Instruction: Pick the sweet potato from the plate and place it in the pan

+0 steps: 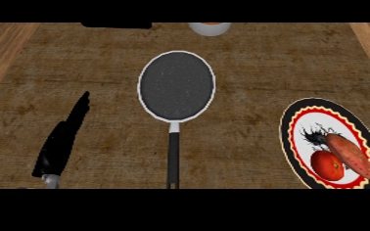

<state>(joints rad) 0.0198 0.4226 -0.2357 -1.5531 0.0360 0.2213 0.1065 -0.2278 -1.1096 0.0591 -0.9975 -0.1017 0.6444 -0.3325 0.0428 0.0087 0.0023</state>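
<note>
Brown wooden table (274, 68): we see our grey speckled frying pan (177, 85) at centre, the orange sweet potato (350, 154) (on its patterned plate (296, 127)) at four o'clock, our left hand (63, 139) straight-fingered at eight.

Dim, even light; no glare; faint shadows.

Only the left hand (63, 138) shows, left of the pan (177, 85). It is glossy black, long and narrow, tapering to a thin pointed tip at its far end. Faint highlights run along its edge, and its surface looks smooth, with no markings to be made out. At its near end a short grey piece of forearm (50, 180) joins it, lighter and metallic-looking.
</note>
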